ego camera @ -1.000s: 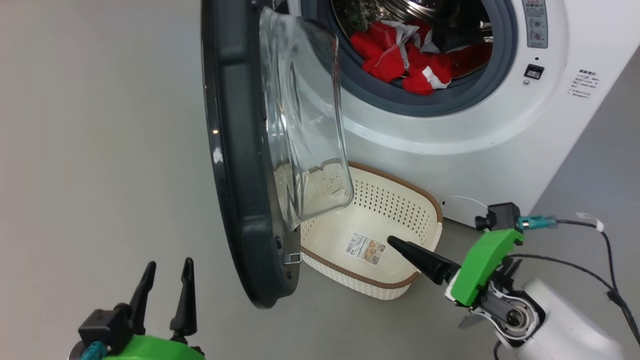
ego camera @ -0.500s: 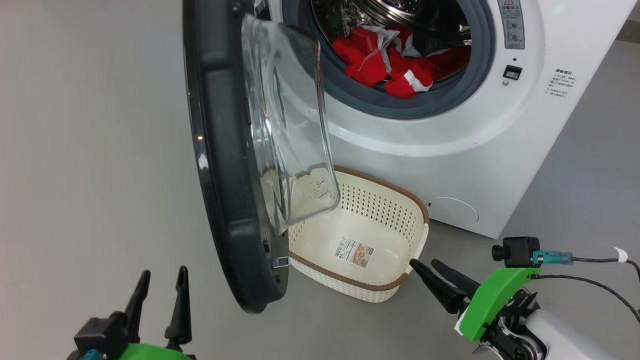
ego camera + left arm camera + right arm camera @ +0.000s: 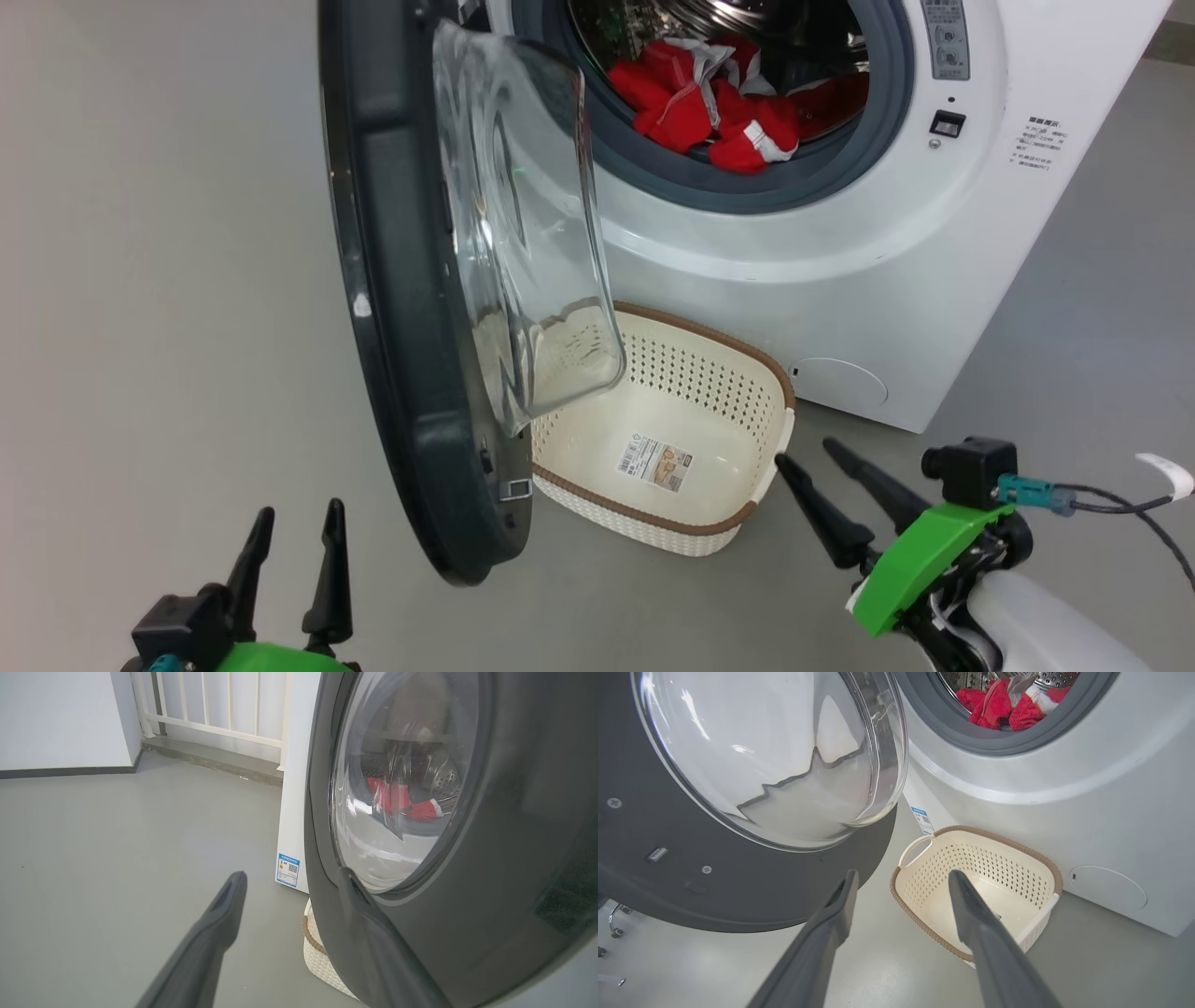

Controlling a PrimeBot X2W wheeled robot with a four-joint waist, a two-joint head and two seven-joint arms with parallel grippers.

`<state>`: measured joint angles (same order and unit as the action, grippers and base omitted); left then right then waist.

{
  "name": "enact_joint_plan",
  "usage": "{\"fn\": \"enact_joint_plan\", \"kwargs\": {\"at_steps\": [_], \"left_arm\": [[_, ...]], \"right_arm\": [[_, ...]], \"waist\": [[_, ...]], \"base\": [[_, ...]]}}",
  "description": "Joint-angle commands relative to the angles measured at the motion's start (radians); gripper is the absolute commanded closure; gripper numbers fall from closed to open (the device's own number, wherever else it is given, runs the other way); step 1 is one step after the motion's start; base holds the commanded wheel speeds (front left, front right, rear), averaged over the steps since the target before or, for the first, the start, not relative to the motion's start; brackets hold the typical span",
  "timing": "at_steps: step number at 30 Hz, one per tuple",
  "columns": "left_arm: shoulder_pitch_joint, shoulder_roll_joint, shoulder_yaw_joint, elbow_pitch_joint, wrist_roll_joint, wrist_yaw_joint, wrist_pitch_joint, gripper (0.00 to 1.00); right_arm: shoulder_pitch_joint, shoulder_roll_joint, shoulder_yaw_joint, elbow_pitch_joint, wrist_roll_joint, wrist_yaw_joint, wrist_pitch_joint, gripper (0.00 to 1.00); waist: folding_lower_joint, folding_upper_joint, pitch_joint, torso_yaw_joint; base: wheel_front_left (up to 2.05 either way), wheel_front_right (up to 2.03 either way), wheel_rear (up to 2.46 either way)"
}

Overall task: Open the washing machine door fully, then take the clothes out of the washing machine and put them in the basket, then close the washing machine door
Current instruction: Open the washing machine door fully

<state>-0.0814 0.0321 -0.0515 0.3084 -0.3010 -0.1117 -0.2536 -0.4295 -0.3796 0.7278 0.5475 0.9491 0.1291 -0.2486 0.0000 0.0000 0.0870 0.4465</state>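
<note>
Writing: paper label (image 3: pixel 655 464) with a barcode on the bottom of the basket (image 3: pixel 714 343), text too small to read; blue-and-white sticker (image 3: pixel 288 870) with a QR-type square low on the side wall of the washer (image 3: pixel 840 252), unreadable; small grey print (image 3: pixel 1038 147) on the washer front right of the opening, and a grey strip (image 3: pixel 943 37) with icons beside the rubber ring, neither legible.

Door (image 3: pixel 401 308): open, near edge-on from the head; wide dark rim; clear bowl (image 3: pixel 523 233) bulging toward the drum side; lower edge overlaps the basket's left end in that view, contact cannot be told.

Clothes (image 3: pixel 719 103): bright red, white and grey trim; heaped at the drum front, against the ring's lower lip.

Basket: cream, perforated, brown rim; on the grey floor (image 3: pixel 140 280) just before the washer.

Left end effector (image 3: pixel 299 513): fingers wide, holding nothing; low and left of the door, apart from it.

Right end effector (image 3: pixel 804 451): fingers wide, holding nothing; tips just off the basket's right end.

Views: left wrist gives the door's outer face, red clothes through the glass, a white railing (image 3: pixel 210 704) behind; right wrist gives the inner face, a small metal latch (image 3: pixel 656 854), and a basket handle (image 3: pixel 915 849).
</note>
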Motion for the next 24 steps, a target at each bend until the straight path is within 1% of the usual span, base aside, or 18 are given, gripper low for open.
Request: {"fn": "enact_joint_plan", "kwargs": {"at_steps": [1, 4, 5, 9, 13, 19, 24], "left_arm": [[-0.012, 0.018, 0.036, -0.02, -0.003, -0.008, -0.008, 0.0], [-0.015, 0.018, 0.037, -0.02, -0.003, -0.007, -0.008, 0.0], [-0.015, 0.018, 0.037, -0.02, -0.003, -0.007, -0.008, 0.0], [-0.017, 0.018, 0.037, -0.02, -0.004, -0.006, -0.008, 0.0], [-0.018, 0.018, 0.037, -0.022, -0.004, -0.006, -0.008, 0.0], [-0.019, 0.018, 0.038, -0.027, -0.003, -0.004, -0.008, 0.0], [-0.016, 0.018, 0.04, -0.03, 0.0, -0.003, -0.008, 0.0]], "right_arm": [[0.027, 0.02, -0.064, -0.034, -0.09, 0.002, -0.013, 0.0], [0.079, 0.056, -0.176, -0.067, -0.225, 0.002, -0.013, 0.0], [0.079, 0.056, -0.176, -0.067, -0.225, 0.002, -0.013, 0.0], [0.154, 0.11, -0.31, -0.14, -0.385, 0.002, -0.013, 0.0], [0.215, 0.156, -0.41, -0.208, -0.497, 0.002, -0.013, 0.0], [0.269, 0.207, -0.515, -0.268, -0.61, 0.002, -0.013, 0.0], [0.282, 0.238, -0.556, -0.307, -0.66, 0.002, -0.013, 0.0]], "waist": [[0.0, 0.0, 0.003, -0.001], [0.0, 0.0, 0.004, 0.001], [0.0, 0.0, 0.004, 0.001], [0.0, 0.0, 0.005, 0.003], [0.0, 0.0, 0.006, 0.006], [0.0, 0.0, 0.007, 0.006], [0.0, 0.0, 0.004, 0.004]], "base": [[0.0, 0.0, 0.0], [0.0, 0.0, 0.0], [0.0, 0.0, 0.0], [0.0, 0.0, 0.0], [0.0, 0.0, 0.0], [0.0, 0.0, 0.0], [0.0, 0.0, 0.0]]}}
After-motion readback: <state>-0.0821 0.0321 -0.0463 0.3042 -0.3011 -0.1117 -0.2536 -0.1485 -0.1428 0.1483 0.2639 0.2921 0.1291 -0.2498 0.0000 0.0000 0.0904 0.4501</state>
